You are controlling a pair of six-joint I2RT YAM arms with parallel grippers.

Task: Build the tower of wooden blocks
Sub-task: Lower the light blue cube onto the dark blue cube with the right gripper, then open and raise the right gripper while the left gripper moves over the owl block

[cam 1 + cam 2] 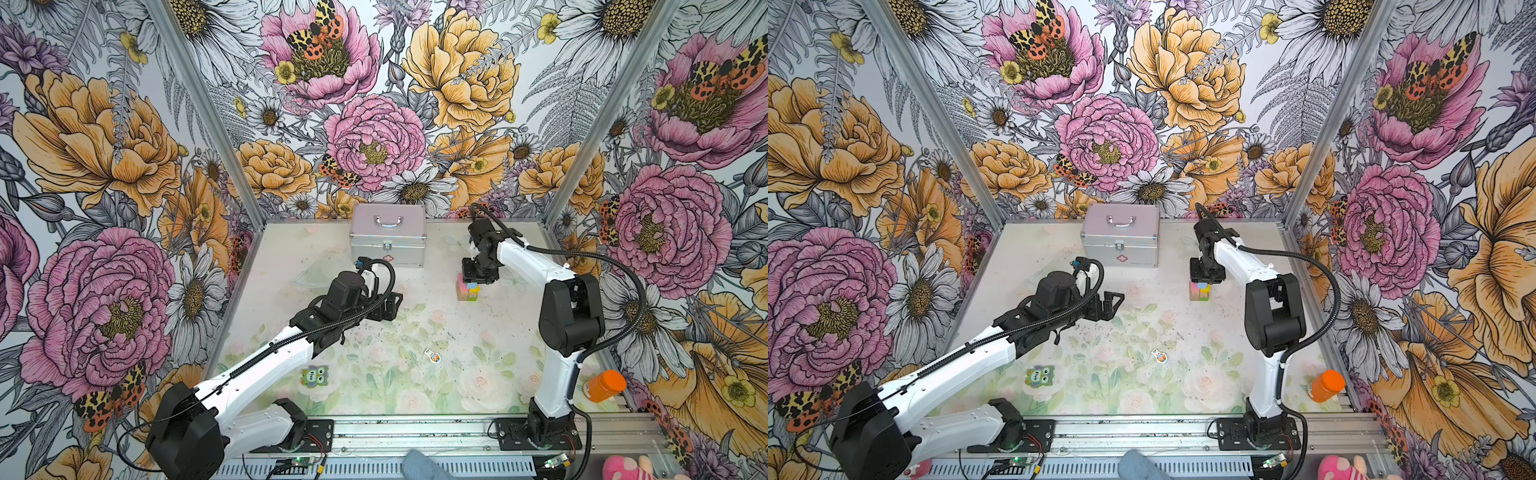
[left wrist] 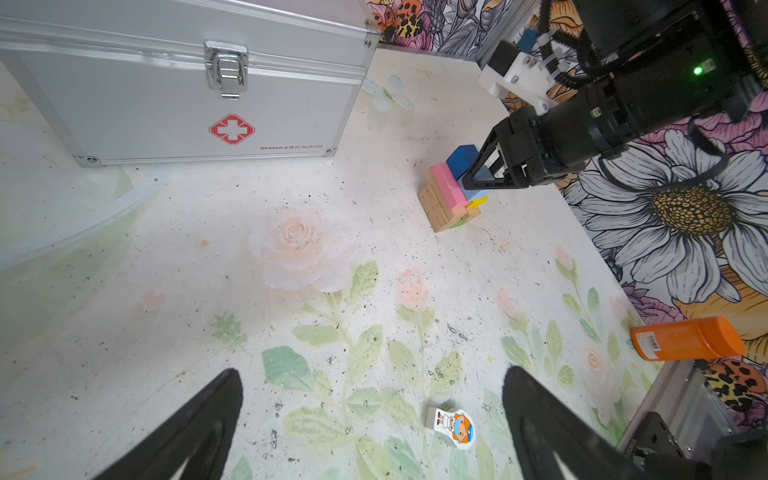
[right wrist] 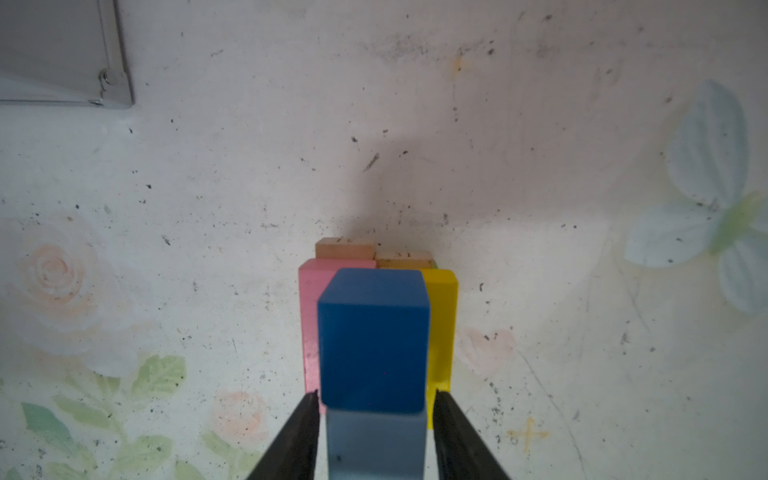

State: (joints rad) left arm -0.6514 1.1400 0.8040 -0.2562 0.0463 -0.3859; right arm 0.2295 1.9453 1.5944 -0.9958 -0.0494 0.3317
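Right of the silver case (image 1: 388, 239), the right gripper (image 3: 375, 397), half open, straddles the light blue block (image 3: 376, 444) on the tower (image 1: 467, 291); the left gripper (image 2: 370, 370) gapes empty.

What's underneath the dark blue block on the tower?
A pink brick and a yellow block show beneath the dark blue block, with tan blocks lower down. Its own body covers whatever surface it actually rests on.

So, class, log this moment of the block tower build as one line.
left gripper: open, empty | right gripper: open, straddling light blue wooden block | multicoloured wooden block tower: standing
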